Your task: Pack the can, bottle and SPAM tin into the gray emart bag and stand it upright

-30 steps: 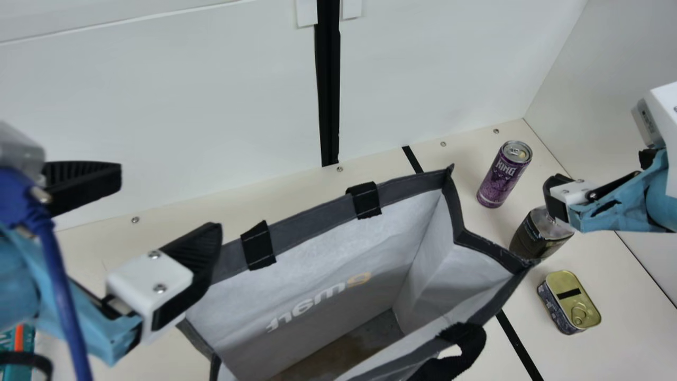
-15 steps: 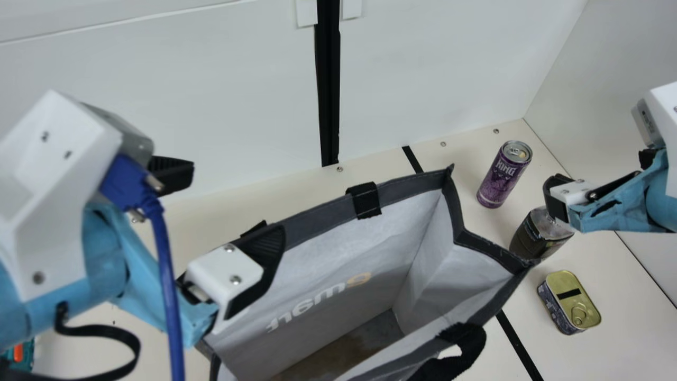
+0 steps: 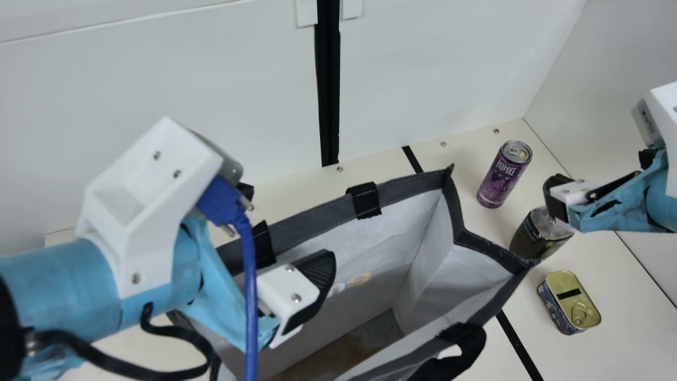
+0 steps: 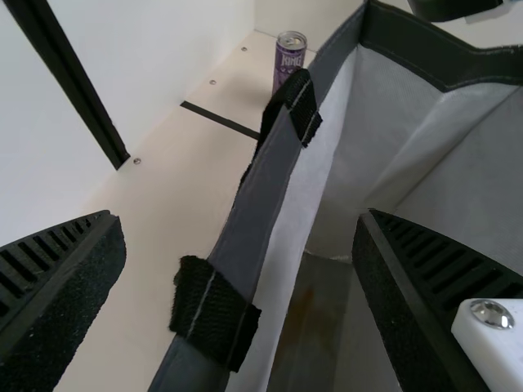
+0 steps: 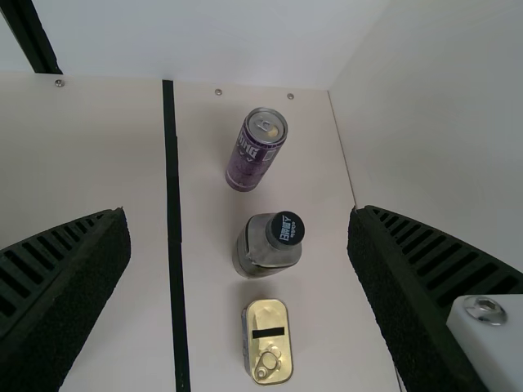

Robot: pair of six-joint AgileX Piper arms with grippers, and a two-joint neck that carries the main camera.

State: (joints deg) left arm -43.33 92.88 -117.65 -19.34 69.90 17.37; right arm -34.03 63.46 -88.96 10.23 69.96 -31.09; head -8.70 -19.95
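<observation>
My left gripper (image 3: 288, 243) is at the gray bag's far rim. In the left wrist view the gripper (image 4: 241, 245) is open, the bag's rim (image 4: 257, 204) between its fingers, one finger inside the bag. The gray emart bag (image 3: 317, 219) stands upright with its mouth open. My right gripper (image 3: 555, 198) is above the bottle (image 3: 537, 235); in the right wrist view the gripper (image 5: 241, 245) is open and holds nothing. The purple can (image 3: 502, 174) and bottle (image 5: 270, 245) stand upright; the SPAM tin (image 3: 574, 301) lies nearer the front.
White walls (image 3: 185, 106) close off the table's back and right side. A black bag handle (image 3: 460, 344) loops up from the near rim. Black tape strips (image 3: 518, 344) cross the table (image 3: 613, 275). A blue cable hangs from my left wrist.
My left arm has moved right, from the bag's left end to over its far rim, with its fingers apart. The right arm, bag, can, bottle and tin have stayed put.
</observation>
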